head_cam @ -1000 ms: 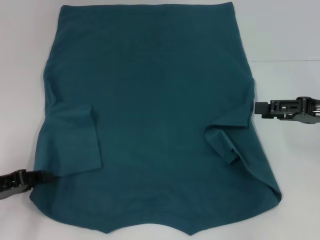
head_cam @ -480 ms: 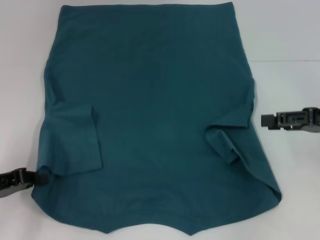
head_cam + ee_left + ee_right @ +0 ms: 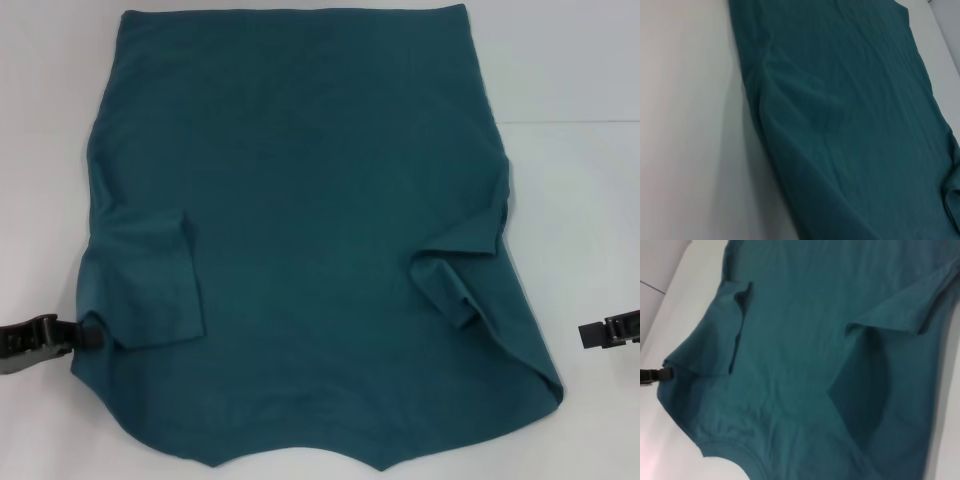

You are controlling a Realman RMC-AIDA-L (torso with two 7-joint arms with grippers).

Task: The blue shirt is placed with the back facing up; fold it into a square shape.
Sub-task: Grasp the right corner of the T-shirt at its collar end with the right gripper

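The blue shirt (image 3: 310,230) lies flat on the white table, plain back up, collar edge nearest me. Both short sleeves are folded inward over the body, the left sleeve (image 3: 150,290) and the right sleeve (image 3: 460,255). My left gripper (image 3: 88,333) is at the shirt's left edge by the folded sleeve and is shut on the cloth, which draws to a point at its tip in the right wrist view (image 3: 666,374). My right gripper (image 3: 585,335) is at the right frame edge, apart from the shirt. The shirt fills much of the left wrist view (image 3: 850,125).
The white table (image 3: 580,200) shows bare on both sides of the shirt. A faint seam (image 3: 570,122) crosses it at the far right. The shirt's hem reaches the far frame edge and its collar edge the near one.
My right gripper has drawn back from the folded right sleeve, moving right and nearer to me. My left gripper has shifted slightly away from me, and the shirt's left edge has bunched at its tip.
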